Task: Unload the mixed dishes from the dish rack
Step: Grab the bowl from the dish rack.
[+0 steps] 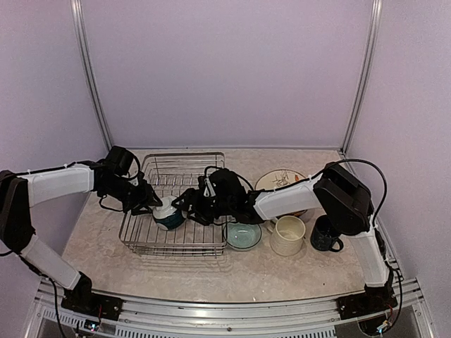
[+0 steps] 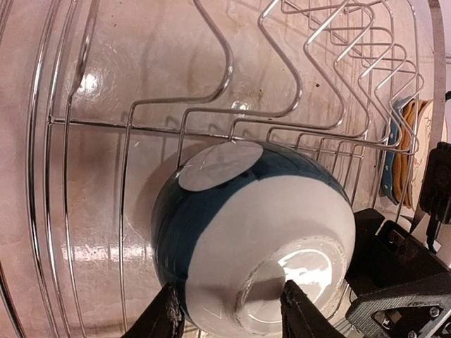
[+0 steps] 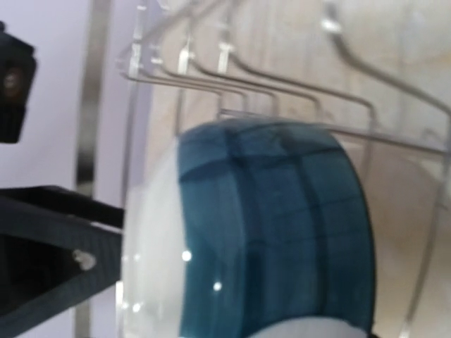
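Flanking bowl (image 2: pixel 268 211) base, L pincer (image 2: pixel 230 313) half-open

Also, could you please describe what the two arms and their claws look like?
Both the left arm and right arm have white sleeved links between bulky black joints, with thin black cables looping along them. The left claw and right claw are black and angular.

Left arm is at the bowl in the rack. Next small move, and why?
Probably close the left gripper: its fingers sit either side of the blue-and-white bowl at its white base, and the bowl lies tilted in the dish rack, not yet lifted. Whether the right gripper holds it is unclear.
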You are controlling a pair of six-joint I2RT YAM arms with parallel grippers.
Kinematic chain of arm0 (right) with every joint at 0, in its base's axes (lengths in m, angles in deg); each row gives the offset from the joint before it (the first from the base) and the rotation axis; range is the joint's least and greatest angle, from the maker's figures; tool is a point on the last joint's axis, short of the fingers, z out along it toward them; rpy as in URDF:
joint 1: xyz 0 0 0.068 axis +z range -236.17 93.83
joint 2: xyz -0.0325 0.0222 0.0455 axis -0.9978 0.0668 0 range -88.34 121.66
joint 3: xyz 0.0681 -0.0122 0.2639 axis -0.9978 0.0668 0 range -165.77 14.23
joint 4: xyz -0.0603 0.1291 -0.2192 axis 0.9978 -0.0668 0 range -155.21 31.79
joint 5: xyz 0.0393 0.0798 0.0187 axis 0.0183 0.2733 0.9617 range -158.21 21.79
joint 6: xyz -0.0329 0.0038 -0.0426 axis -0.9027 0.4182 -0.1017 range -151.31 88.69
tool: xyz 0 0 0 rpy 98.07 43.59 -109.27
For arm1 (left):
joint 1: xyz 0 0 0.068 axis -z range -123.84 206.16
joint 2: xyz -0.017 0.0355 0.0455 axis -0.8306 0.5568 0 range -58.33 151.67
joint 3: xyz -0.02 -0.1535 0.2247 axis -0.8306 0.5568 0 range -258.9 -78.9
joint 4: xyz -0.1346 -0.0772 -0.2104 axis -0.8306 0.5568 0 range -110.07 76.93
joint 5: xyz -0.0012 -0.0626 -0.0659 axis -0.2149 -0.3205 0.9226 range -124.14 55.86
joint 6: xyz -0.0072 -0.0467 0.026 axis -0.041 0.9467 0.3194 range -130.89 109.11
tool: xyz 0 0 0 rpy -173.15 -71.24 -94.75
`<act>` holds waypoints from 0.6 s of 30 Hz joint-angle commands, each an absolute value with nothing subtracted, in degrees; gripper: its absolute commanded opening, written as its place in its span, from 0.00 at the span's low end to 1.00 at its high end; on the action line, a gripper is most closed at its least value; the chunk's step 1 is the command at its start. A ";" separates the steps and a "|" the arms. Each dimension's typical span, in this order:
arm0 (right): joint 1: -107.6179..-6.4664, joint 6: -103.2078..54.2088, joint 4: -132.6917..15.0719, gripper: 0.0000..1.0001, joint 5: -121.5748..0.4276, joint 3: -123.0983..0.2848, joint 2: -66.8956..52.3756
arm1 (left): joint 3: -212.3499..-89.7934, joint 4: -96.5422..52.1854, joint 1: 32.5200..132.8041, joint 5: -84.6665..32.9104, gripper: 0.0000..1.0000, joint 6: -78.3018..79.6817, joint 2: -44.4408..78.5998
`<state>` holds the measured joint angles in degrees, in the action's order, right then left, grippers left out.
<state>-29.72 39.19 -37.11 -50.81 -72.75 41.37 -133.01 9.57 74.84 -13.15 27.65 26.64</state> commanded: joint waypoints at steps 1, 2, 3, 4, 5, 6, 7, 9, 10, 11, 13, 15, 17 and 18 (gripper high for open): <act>-29.22 40.93 -23.73 0.75 -47.50 -73.28 38.33 | -132.79 14.93 74.92 -15.11 0.46 26.73 26.40; -29.16 41.54 -23.30 0.74 -47.00 -73.76 39.11 | -132.78 15.14 74.93 -15.12 0.46 26.66 26.14; -29.25 42.24 -22.87 0.72 -46.53 -74.42 39.97 | -132.85 15.28 74.97 -15.01 0.46 26.64 25.91; -29.29 43.43 -21.32 0.71 -45.93 -74.79 40.95 | -132.78 15.40 75.04 -14.98 0.45 26.62 25.81; -29.21 44.06 -20.02 0.69 -45.53 -75.01 41.83 | -132.83 15.51 75.00 -14.94 0.44 26.56 25.79; -29.18 45.00 -19.02 0.67 -45.37 -75.25 42.47 | -132.67 15.60 75.02 -14.82 0.43 26.55 25.83; -29.21 45.42 -18.48 0.67 -45.38 -75.58 43.18 | -132.52 15.62 74.98 -14.78 0.42 26.63 25.82; -29.32 45.78 -19.07 0.67 -44.68 -77.37 45.39 | -131.99 15.44 75.11 -14.73 0.41 26.64 25.58; -29.31 45.82 -20.00 0.66 -44.28 -78.73 46.10 | -131.80 15.43 75.12 -14.85 0.40 26.72 25.54; -29.30 45.81 -20.86 0.65 -43.74 -79.97 47.14 | -131.67 15.32 75.07 -14.94 0.40 26.65 25.52; -29.37 45.90 -20.28 0.62 -43.58 -81.25 48.73 | -131.43 15.13 75.01 -14.88 0.38 26.64 25.78; -29.39 46.30 -18.11 0.55 -44.02 -81.50 49.50 | -131.10 14.79 75.06 -14.27 0.37 26.64 26.02; -29.35 46.86 -16.33 0.52 -43.46 -83.32 50.82 | -130.61 14.20 75.13 -13.79 0.36 26.68 26.25; -29.31 47.30 -15.35 0.49 -42.89 -84.47 51.55 | -130.46 14.12 75.17 -13.69 0.36 26.72 26.37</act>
